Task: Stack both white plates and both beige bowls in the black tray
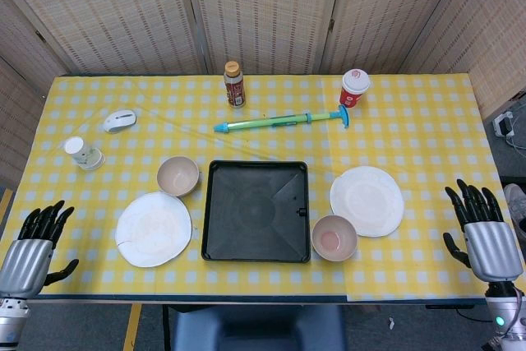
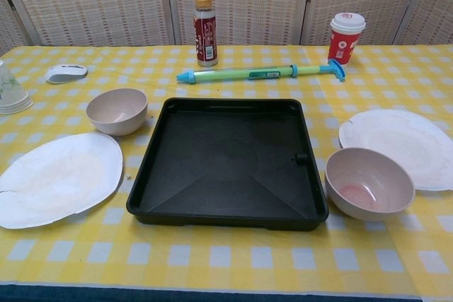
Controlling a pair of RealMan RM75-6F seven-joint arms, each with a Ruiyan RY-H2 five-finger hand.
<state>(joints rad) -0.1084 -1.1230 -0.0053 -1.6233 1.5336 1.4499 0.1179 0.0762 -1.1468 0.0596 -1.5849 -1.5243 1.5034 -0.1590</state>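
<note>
Nothing is stacked yet: the black tray (image 1: 256,210) sits empty at table centre, open side up, its sides running roughly square to the table edges. The left white plate (image 1: 154,228) lies flat just beside the tray's left wall, and the left beige bowl (image 1: 178,175) stands upright just behind that plate, near the tray's far-left corner. The right white plate (image 1: 367,200) lies flat to the tray's right, apart from it; the right beige bowl (image 1: 334,237) stands upright at the tray's near-right corner, just beside the wall and touching or nearly touching the plate's near-left rim, with a pinkish stain in its base. The left hand (image 1: 33,239) and right hand (image 1: 486,232) hover above the near table corners, well apart from all crockery, fingers spread and holding nothing; neither shows in the chest view. The step in hand appears to be the first reach. Judgement: plates should go in first, bowls on top, so the stack sits stable. Each plate is thin and flat on the cloth, so the fingers likely need to get under a rim. Plates and bowls are round, with no long axis; all face mouth-up. The left plate's near rim looks notched or chipped, so gripping elsewhere seems wiser.
</note>
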